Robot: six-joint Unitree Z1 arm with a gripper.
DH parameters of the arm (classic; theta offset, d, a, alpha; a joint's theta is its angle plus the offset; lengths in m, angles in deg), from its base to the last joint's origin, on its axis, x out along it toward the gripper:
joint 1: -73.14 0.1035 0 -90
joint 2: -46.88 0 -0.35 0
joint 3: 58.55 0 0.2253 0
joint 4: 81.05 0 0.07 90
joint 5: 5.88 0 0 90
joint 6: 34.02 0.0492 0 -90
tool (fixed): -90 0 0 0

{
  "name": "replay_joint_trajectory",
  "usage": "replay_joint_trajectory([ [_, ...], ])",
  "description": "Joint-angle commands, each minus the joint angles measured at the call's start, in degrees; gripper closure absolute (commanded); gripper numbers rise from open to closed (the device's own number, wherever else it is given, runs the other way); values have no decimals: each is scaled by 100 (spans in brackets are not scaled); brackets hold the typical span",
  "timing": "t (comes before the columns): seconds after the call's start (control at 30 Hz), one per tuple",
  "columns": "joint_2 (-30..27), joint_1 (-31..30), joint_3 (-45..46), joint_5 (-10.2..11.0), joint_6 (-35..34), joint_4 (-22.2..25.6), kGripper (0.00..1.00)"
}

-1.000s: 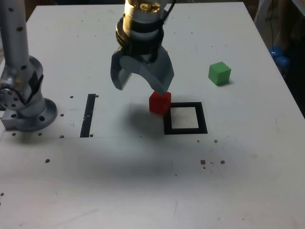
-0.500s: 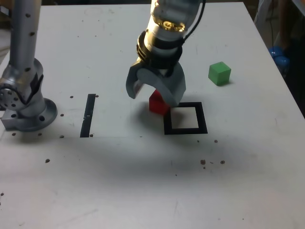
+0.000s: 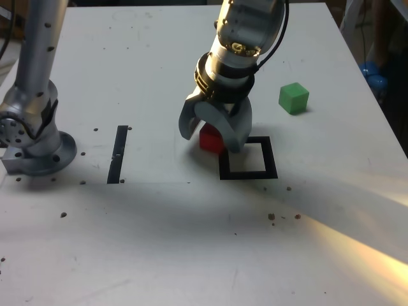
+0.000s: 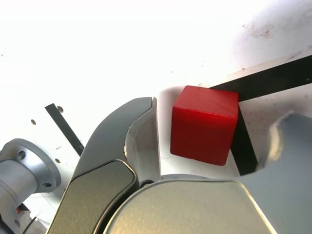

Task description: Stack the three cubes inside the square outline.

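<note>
The gripper [image 3: 215, 136] stands low over the white tabletop [image 3: 191, 242] with its jaws open, one on each side of the red cube [image 3: 210, 139]. In the exterior view the cube is half hidden behind the jaws, so only a part of it shows, just beside the square outline [image 3: 248, 173] on that view's left. The wrist view makes this clearer: the red cube [image 4: 204, 124] sits between the two jaws, with a small gap to one jaw, and I cannot tell if the other jaw touches it. There the cube rests against the black outline [image 4: 273, 80] at a corner and seems to cover a little of the tape, not the white centre.

The green cube [image 3: 294, 98] shows only in the exterior view, well apart from the outline, further back and toward that view's right. A yellow cube is in neither view.

A straight black strip [image 3: 118, 153] lies on the exterior view's left, near the arm's base [image 3: 35, 150]. In the wrist view the strip [image 4: 66, 127] and the base [image 4: 24, 168] show too. Some small dark specks [image 3: 280, 217] are scattered on the tabletop in front of the outline.
</note>
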Motion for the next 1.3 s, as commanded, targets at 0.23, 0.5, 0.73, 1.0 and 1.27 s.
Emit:
replay_joint_trajectory([
  [0.23, 29, 54, -3, 48, -11, -62, 58],
  [0.5, 30, 63, -3, 31, -16, -72, 64],
  [0.73, 30, 63, -6, 11, -16, -72, 64],
  [1.0, -23, 44, -197, -62, -155, 20, 64],
  [1.27, 5, -151, -973, -259, -725, 510, 64],
])
